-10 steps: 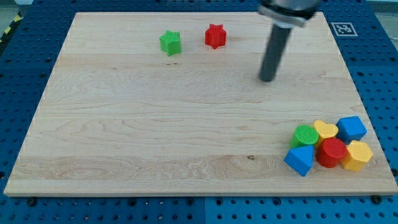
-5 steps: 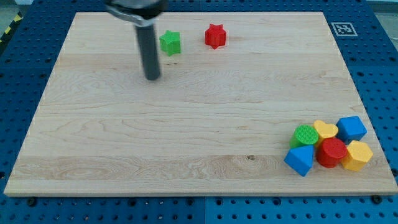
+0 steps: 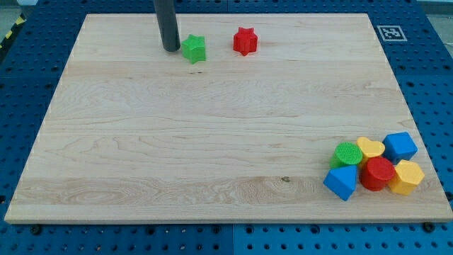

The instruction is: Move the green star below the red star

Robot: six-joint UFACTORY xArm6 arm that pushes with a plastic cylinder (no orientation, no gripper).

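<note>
The green star lies near the view's top, left of centre on the wooden board. The red star lies to its right, a short gap away and slightly higher. My tip rests on the board just left of the green star, close to it or barely touching; I cannot tell which. The dark rod rises from the tip straight up out of the view's top.
A cluster of blocks sits at the board's lower right: a green cylinder, a yellow heart, a blue cube, a blue triangular block, a red cylinder and a yellow hexagon.
My tip swept from the right of the red star across to the left, then up to the green star's left side. No block has moved.
</note>
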